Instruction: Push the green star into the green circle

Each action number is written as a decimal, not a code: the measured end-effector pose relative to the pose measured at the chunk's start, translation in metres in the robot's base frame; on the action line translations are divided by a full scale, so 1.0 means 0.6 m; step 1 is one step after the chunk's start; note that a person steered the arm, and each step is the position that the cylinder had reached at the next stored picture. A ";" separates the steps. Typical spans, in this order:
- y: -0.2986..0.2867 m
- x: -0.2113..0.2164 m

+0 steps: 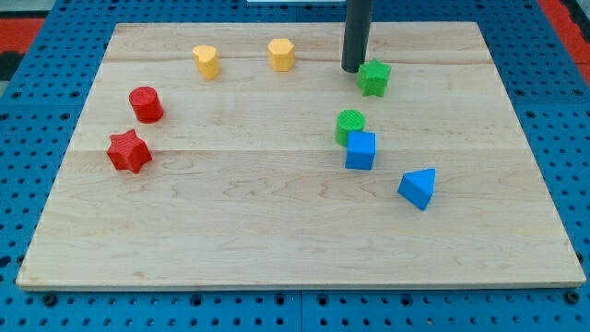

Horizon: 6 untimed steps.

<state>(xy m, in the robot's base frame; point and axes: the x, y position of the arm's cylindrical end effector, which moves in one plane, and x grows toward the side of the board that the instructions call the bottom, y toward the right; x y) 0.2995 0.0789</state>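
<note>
The green star (374, 77) lies near the view's top, right of centre. The green circle (349, 125) lies below it and slightly to the left, touching the blue cube (360, 150) at its lower right. My tip (353, 69) stands just left of and slightly above the green star, close to or touching its upper left edge. The rod rises straight up out of the view's top.
A blue triangle (418, 188) lies to the lower right of the cube. Two yellow blocks (206, 62) (281, 54) sit near the top. A red cylinder (146, 104) and a red star (128, 151) sit at the left. The wooden board (277, 240) ends in edges on all sides.
</note>
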 end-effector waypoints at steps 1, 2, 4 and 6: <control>0.001 -0.090; 0.066 -0.083; 0.079 0.037; 0.056 -0.001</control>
